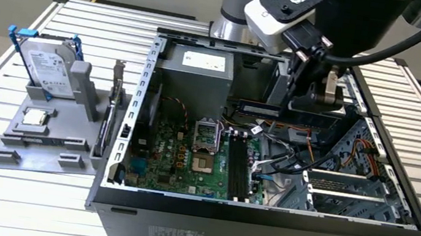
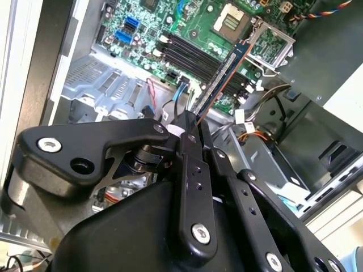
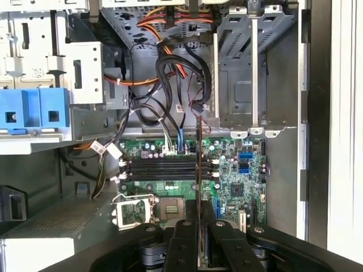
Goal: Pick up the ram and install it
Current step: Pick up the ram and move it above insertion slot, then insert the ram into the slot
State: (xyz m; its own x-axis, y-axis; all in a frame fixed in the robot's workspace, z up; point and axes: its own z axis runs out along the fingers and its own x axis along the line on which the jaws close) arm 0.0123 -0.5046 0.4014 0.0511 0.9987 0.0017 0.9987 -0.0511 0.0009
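A: status on the ram?
B: The ram (image 1: 261,108) is in the gripper (image 2: 194,127) — fingers pinched narrow on the board's flat faces, with the strip sticking out past the tips. In the exterior view it hangs level inside the open computer case (image 1: 262,224), above the motherboard (image 1: 180,157).
A: over the slots?
B: Roughly. In the first wrist view its edge reads as a thin line crossing the black memory slots (image 3: 164,167), and the second wrist view agrees. It looks turned across them, not along them, and held clear above — no contact that I can see.
A: so pick done, install not?
B: That's my read. Pick-up is complete. Install isn't: all the slots look empty, and the stick is neither lined up nor lowered. I can't make out the latches.
A: anything close by?
B: The cables (image 3: 164,73) bunch near one side of the slots and the CPU socket (image 3: 136,211) sits on the other. Neither touches the ram.
A: the other parts?
B: The hard drive (image 1: 48,70) in its blue frame stands on the grey holder (image 1: 7,154) at the exterior view's left. The processor chip (image 1: 35,119) lies flat in front of it. Both are well apart from the arm.
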